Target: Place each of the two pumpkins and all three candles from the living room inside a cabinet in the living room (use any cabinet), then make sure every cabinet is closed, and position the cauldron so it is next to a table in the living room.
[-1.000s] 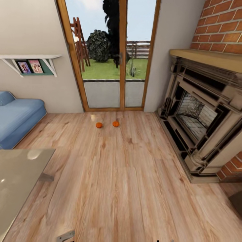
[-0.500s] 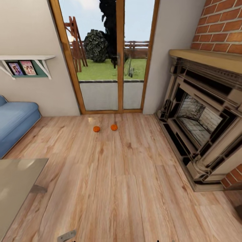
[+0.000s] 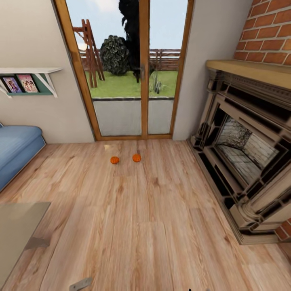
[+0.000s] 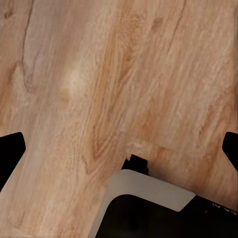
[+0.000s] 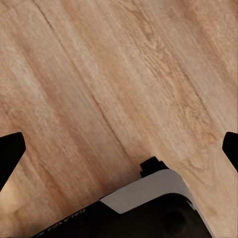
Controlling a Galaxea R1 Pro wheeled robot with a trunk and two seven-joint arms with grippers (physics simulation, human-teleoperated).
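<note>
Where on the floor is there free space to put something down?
The floor is bare between the coffee table and the fireplace, and beside the sofa. Near the glass door, two pumpkins occupy a small spot.

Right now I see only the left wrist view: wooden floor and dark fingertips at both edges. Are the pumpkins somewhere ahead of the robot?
Observer: Yes. In the head view the left pumpkin and the right pumpkin lie on the floor ahead, before the glass door.
Operator: Do they touch each other?
Observer: No, they lie side by side with bare floor between them.
Operator: What stands at the robot's right side?
Observer: A fireplace runs along the right wall.
</note>
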